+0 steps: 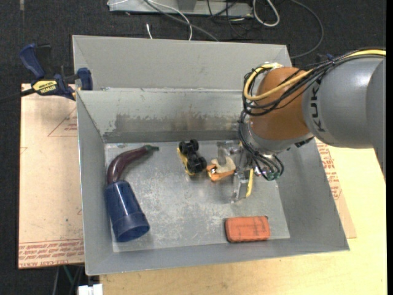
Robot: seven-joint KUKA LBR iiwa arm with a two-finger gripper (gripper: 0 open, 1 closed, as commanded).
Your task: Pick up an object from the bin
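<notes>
The jaws hang low over the floor of the bin [184,112], right of centre, their tips a little apart with nothing between them. A small orange piece [218,174] lies just beside the tips at their 9 o'clock, its long axis roughly 9-to-3. Past it on the same bearing stands a toy truck [191,157]. A red block [247,228] lies apart at their 6 o'clock, and a blue cup [126,212] lies well off at the bin's 8. The orange piece looks the likeliest pick: the jaws would have to shift toward 9 o'clock and close across its short side.
</notes>
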